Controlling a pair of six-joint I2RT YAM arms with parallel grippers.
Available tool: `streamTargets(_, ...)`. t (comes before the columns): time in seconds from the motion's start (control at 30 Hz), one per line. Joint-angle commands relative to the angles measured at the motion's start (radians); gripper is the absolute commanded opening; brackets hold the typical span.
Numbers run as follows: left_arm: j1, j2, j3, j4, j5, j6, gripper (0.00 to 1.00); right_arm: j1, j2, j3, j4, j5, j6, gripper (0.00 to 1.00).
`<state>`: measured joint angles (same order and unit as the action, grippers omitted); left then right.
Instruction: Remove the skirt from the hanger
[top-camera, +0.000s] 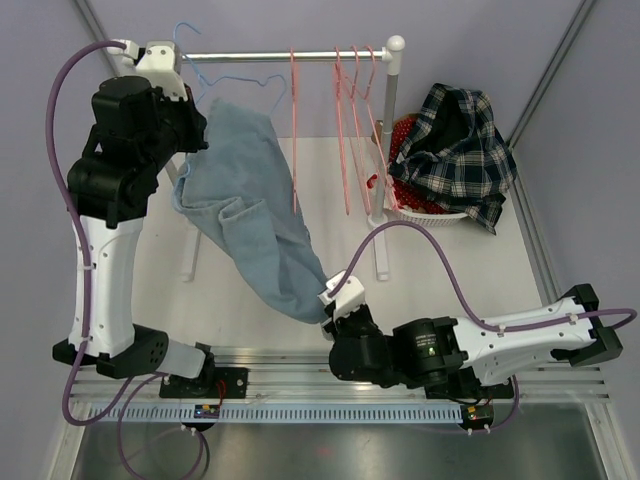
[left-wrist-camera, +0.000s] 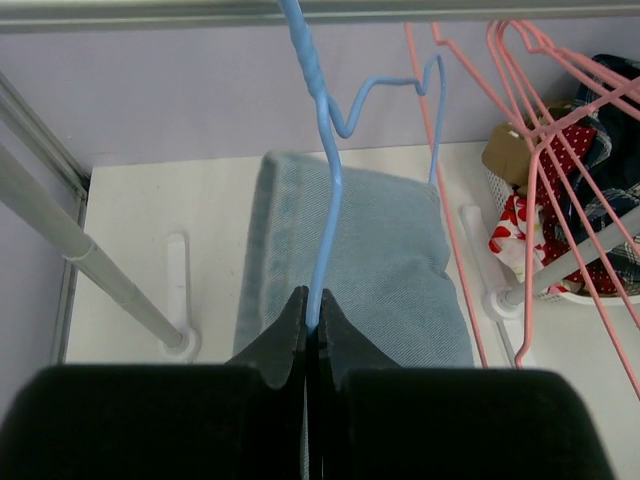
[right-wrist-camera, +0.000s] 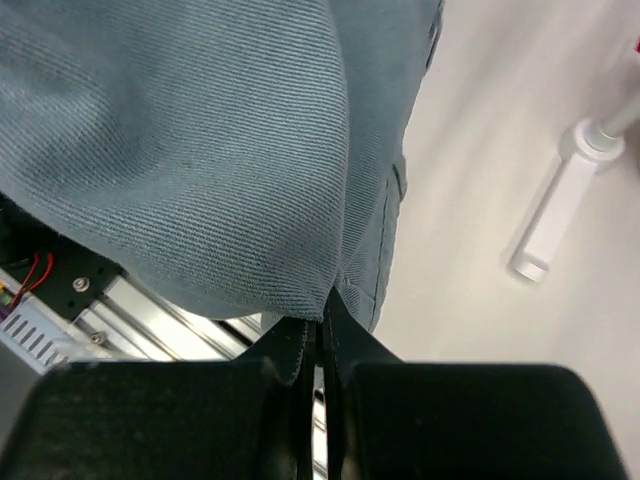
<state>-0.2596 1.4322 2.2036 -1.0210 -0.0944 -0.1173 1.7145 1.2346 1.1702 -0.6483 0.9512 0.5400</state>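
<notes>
A light blue denim skirt (top-camera: 250, 215) hangs from a blue wire hanger (top-camera: 225, 85) on the white rail (top-camera: 290, 56) and stretches diagonally toward the near right. My left gripper (left-wrist-camera: 318, 312) is shut on the blue hanger's wire (left-wrist-camera: 325, 200) just above the skirt (left-wrist-camera: 380, 270). My right gripper (right-wrist-camera: 322, 322) is shut on the skirt's lower hem (right-wrist-camera: 200, 170); in the top view it (top-camera: 335, 297) pinches the skirt's bottom corner near the table's front edge.
Several pink wire hangers (top-camera: 350, 120) hang on the rail to the right of the skirt. A white basket (top-camera: 430, 205) with a plaid shirt (top-camera: 460, 145) and red cloth stands at the back right. The rack's white feet (top-camera: 380, 250) rest on the table.
</notes>
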Motion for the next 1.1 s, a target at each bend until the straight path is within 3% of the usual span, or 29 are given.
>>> streamTargets(0.0, 0.016, -0.053, -0.001, 0.187, -0.076, 0.041, 0.00, 0.016, -0.066, -0.010, -0.146, 0.131, 0.162, 0.00)
streamTargets(0.1, 0.016, -0.061, -0.005, 0.183, -0.064, 0.033, 0.00, 0.016, -0.106, -0.017, -0.203, 0.191, 0.205, 0.00)
streamTargets(0.27, 0.016, -0.102, -0.056, 0.202, -0.062, 0.030, 0.00, 0.016, -0.168, 0.072, -0.456, 0.351, 0.316, 0.00)
streamTargets(0.33, 0.014, -0.116, -0.074, 0.203, -0.061, 0.031, 0.00, 0.016, -0.193, 0.120, -0.455, 0.431, 0.234, 0.00)
streamTargets(0.37, 0.016, -0.119, -0.081, 0.205, -0.062, 0.031, 0.00, 0.016, -0.225, 0.126, -0.411, 0.455, 0.163, 0.00)
streamTargets(0.4, 0.016, -0.125, -0.085, 0.206, -0.062, 0.033, 0.00, 0.016, -0.244, 0.125, -0.339, 0.503, -0.056, 0.00)
streamTargets(0.43, 0.016, -0.130, -0.091, 0.211, -0.059, 0.033, 0.00, 0.017, -0.263, 0.109, -0.141, 0.523, -0.181, 0.00)
streamTargets(0.47, 0.016, -0.133, -0.100, 0.211, -0.059, 0.033, 0.00, 0.016, -0.308, 0.095, -0.014, 0.537, -0.462, 0.00)
streamTargets(0.5, 0.016, -0.133, -0.104, 0.213, -0.059, 0.033, 0.00, -0.001, -0.332, 0.076, 0.282, 0.520, -0.626, 0.00)
streamTargets(0.57, 0.016, -0.135, -0.105, 0.213, -0.059, 0.031, 0.00, -0.032, -0.412, 0.010, 0.569, 0.457, -0.957, 0.00)
streamTargets(0.6, 0.016, -0.135, -0.110, 0.213, -0.054, 0.030, 0.00, -0.047, -0.435, 0.000, 0.710, 0.437, -0.995, 0.00)
streamTargets(0.8, 0.016, -0.142, -0.159, 0.237, -0.033, 0.013, 0.00, -0.136, -0.374, 0.159, 0.753, 0.256, -1.277, 0.00)
streamTargets(0.93, 0.016, -0.147, -0.179, 0.252, -0.019, 0.001, 0.00, -0.307, -0.244, 0.397, 0.710, 0.157, -1.456, 0.00)
streamTargets(1.03, 0.016, -0.153, -0.196, 0.260, -0.016, 0.002, 0.00, -0.510, -0.172, 0.504, 0.719, 0.028, -1.528, 0.00)
streamTargets(1.07, 0.016, -0.159, -0.200, 0.263, -0.015, 0.002, 0.00, -0.658, -0.140, 0.526, 0.717, -0.064, -1.523, 0.00)
